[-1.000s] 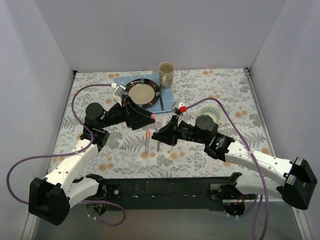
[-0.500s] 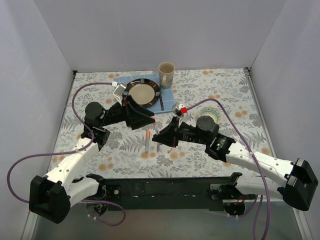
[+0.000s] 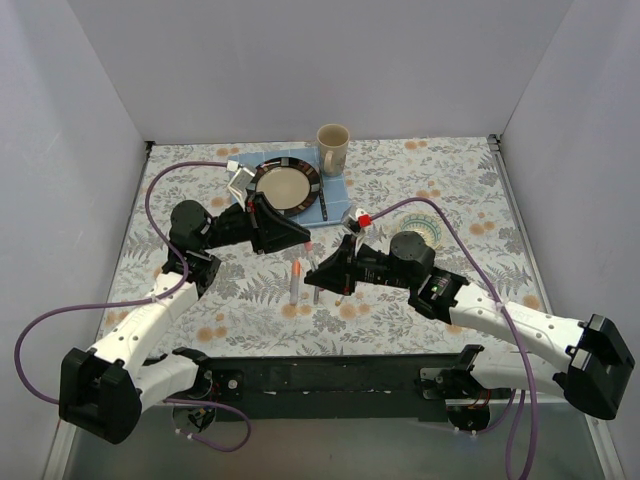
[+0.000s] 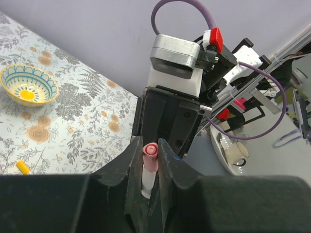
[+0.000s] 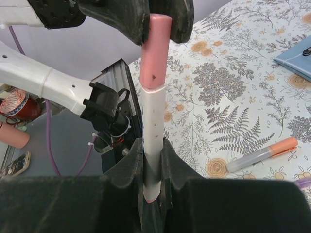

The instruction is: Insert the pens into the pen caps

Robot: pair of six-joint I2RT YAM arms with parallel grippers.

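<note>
Left hand (image 3: 303, 241) has edged nearer the right hand (image 3: 312, 272); it pinches the pink cap (image 5: 156, 48) while the right grips the white pen (image 5: 153, 121), aligned for seating.

On the table (image 3: 460, 175), a plate (image 3: 285, 186) sits on a mat (image 3: 243, 160) at 12 o'clock. A mug (image 3: 332, 148) stands at the plate's 1 o'clock, and a utensil (image 3: 324, 203) lies on the mat at the plate's 3 o'clock. A bowl (image 3: 432, 226) stands at 3 o'clock, partly behind the right arm. At the centre the left gripper (image 3: 305, 238), reaching from 9 o'clock, meets the right gripper (image 3: 312, 272), reaching from 4 o'clock. Between them is a pen (image 5: 154, 121): its barrel is in the right gripper and its cap (image 5: 155, 48) in the left. At 6 o'clock of this, a loose pen (image 3: 296, 281) and a second loose pen (image 3: 316, 293) lie side by side.
</note>
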